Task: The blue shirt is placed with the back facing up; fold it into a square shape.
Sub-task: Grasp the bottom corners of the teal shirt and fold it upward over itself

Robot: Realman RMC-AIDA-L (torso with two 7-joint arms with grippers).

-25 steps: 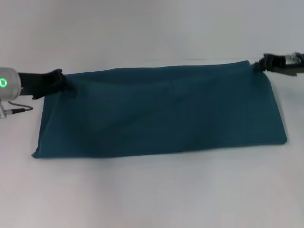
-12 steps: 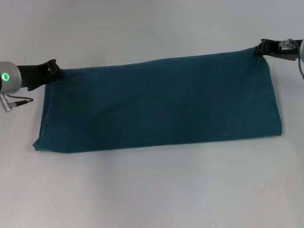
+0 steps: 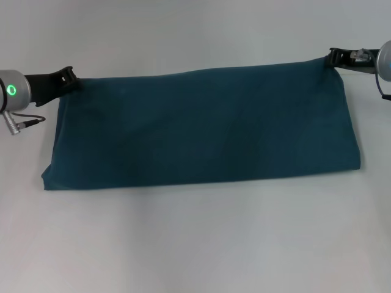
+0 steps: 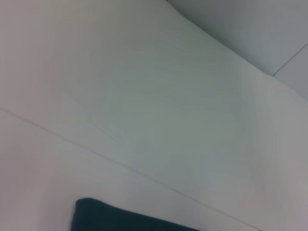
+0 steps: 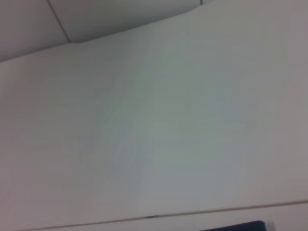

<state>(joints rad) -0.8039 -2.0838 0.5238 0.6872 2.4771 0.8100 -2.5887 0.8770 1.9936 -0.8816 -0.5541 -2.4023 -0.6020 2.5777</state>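
1. The left tool (image 3: pixel 70 79) is seen at the far left corner of the blue shirt (image 3: pixel 204 128), closed on that corner of the cloth; a green ring light is lit on the wrist behind it.
2. The blue shirt is laid on the white table (image 3: pixel 195 244) as a long folded band, stretched taut along its far edge between the two tools, with the plain side up.
3. The near edge of the shirt is rested flat on the table, its near left corner drawn to a point.
4. The right tool (image 3: pixel 333 59) is seen at the far right corner of the shirt, closed on that corner.
5. In the left wrist view only a dark corner of the shirt (image 4: pixel 120 219) is shown against the pale table (image 4: pixel 144 96); in the right wrist view a sliver of the shirt (image 5: pixel 240 226) is visible at the frame edge.
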